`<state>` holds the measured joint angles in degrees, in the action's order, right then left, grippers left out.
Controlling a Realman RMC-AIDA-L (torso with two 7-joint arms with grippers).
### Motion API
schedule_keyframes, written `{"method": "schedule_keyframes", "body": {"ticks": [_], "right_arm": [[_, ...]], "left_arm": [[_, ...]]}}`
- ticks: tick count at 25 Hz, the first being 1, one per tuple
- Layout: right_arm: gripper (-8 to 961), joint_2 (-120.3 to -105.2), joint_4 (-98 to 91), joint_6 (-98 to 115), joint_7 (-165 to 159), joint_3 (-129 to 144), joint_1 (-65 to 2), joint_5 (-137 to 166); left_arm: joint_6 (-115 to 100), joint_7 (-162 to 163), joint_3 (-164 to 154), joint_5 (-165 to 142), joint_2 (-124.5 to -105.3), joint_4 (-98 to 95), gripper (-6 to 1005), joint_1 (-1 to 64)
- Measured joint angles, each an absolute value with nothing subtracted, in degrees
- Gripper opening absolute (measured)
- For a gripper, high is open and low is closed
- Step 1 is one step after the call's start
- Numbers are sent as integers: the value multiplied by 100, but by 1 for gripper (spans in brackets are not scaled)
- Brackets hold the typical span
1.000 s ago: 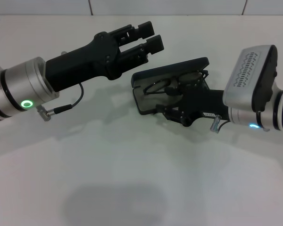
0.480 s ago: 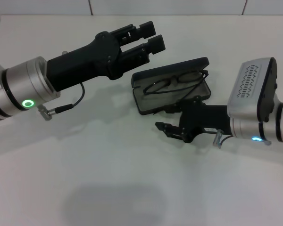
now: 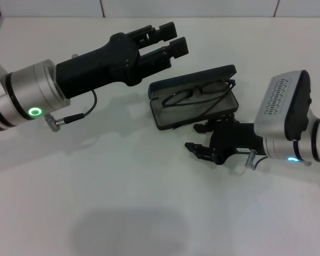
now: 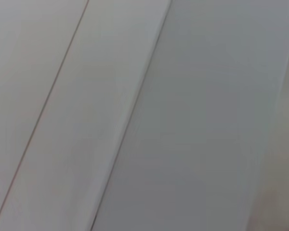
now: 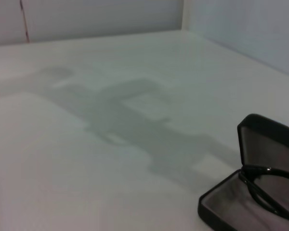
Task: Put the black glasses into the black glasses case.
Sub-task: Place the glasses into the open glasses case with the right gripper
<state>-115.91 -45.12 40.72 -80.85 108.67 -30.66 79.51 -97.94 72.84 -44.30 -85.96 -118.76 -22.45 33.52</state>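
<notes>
The black glasses case (image 3: 161, 120) lies open at the table's centre, lid raised at its far side. The black glasses (image 3: 198, 90) lie inside it on the grey lining, apart from both grippers. The case (image 5: 220, 206) and the glasses (image 5: 269, 190) also show in the right wrist view. My right gripper (image 3: 198, 138) is open and empty, low over the table just in front of the case. My left gripper (image 3: 174, 38) is open and empty, held in the air behind and to the left of the case.
A white table (image 3: 149, 192) carries only the case. A tiled wall (image 3: 192, 7) runs along the back edge. The left wrist view shows only wall panels (image 4: 135, 115).
My right gripper has left the glasses in the case and pulled back toward the front of the table. My left arm has barely shifted.
</notes>
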Motion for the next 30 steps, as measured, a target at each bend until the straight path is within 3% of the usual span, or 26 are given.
{"method": "schedule_keyframes", "body": {"ticks": [7, 30], "right_arm": [[452, -11596, -4306, 3873, -8451, 10850, -3415, 8317], [453, -11614, -4523, 3394, -8352, 10836, -3470, 8311]], "left_arm": [[-9790, 7286, -4430, -8605, -11873, -2238, 577, 3370], [-9791, 7265, -4430, -8604, -11912, -2241, 576, 3375]]}}
